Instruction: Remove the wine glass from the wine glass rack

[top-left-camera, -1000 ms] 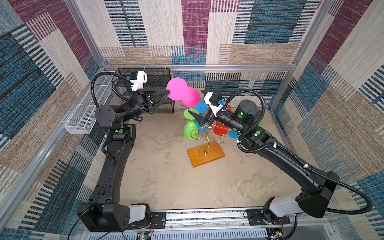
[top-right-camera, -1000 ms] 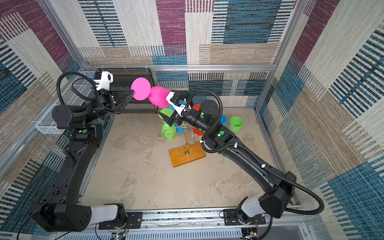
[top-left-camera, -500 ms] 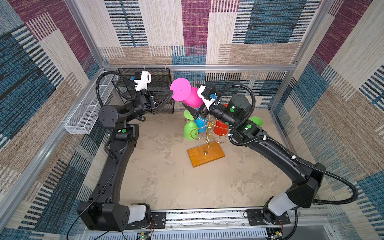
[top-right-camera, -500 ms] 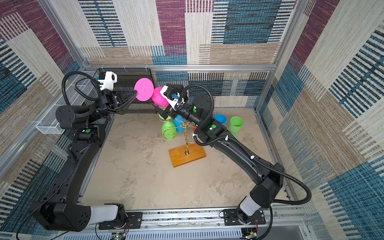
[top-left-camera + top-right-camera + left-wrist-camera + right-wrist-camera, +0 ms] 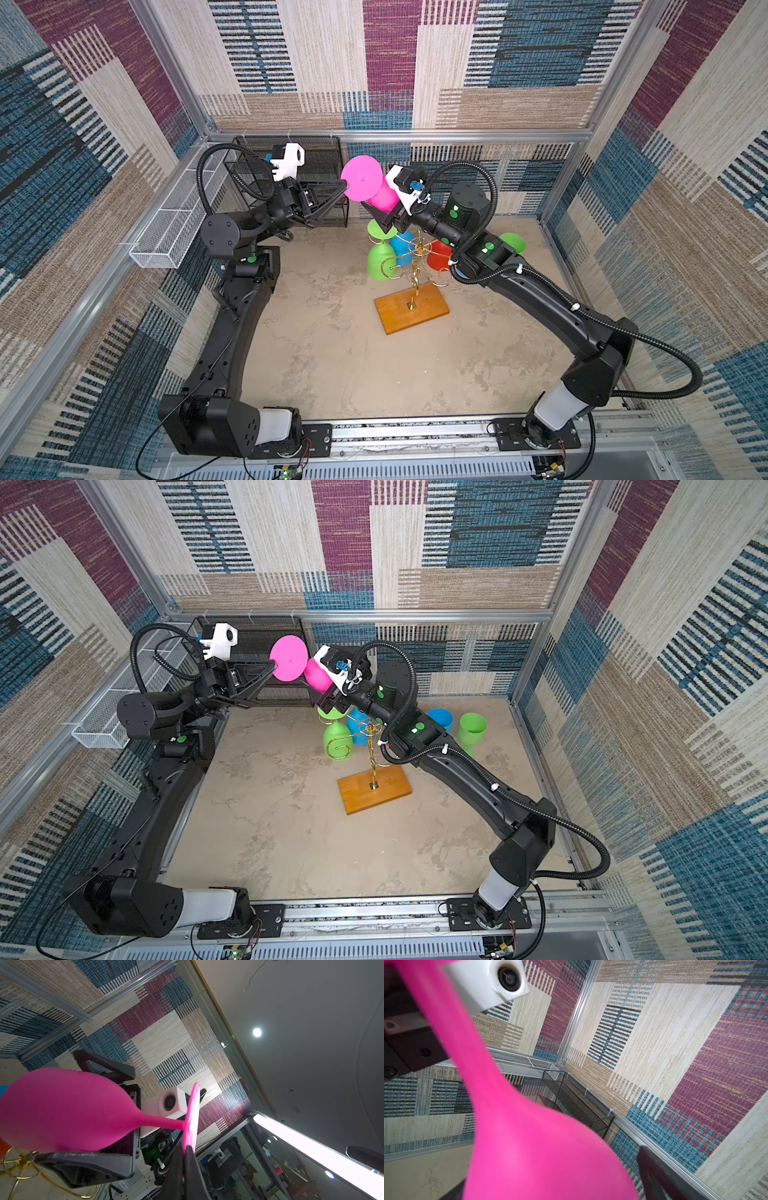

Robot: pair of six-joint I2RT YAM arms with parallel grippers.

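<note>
A pink wine glass (image 5: 376, 193) (image 5: 316, 675) hangs tilted in the air above and behind the wine glass rack (image 5: 411, 309) (image 5: 374, 789), a gold wire stand on an orange-brown wooden base. My left gripper (image 5: 344, 188) (image 5: 185, 1147) is shut on the rim of the glass's round foot. My right gripper (image 5: 384, 199) (image 5: 550, 1178) is open, and the pink bowl (image 5: 62, 1109) lies between its spread fingers (image 5: 83, 1163). A gap shows between the bowl and one finger in the right wrist view. On the rack hang a green glass (image 5: 380, 262), a blue glass (image 5: 401, 249) and a red glass (image 5: 438, 253).
A black mesh shelf unit (image 5: 320, 166) stands at the back left, close behind the held glass. A long white wire basket (image 5: 174, 224) hangs on the left wall. A green glass (image 5: 471, 729) and a blue glass (image 5: 440, 721) stand on the table at the back right.
My right gripper has moved left until its open fingers flank the pink bowl. My left gripper has shifted a little right with the glass.
</note>
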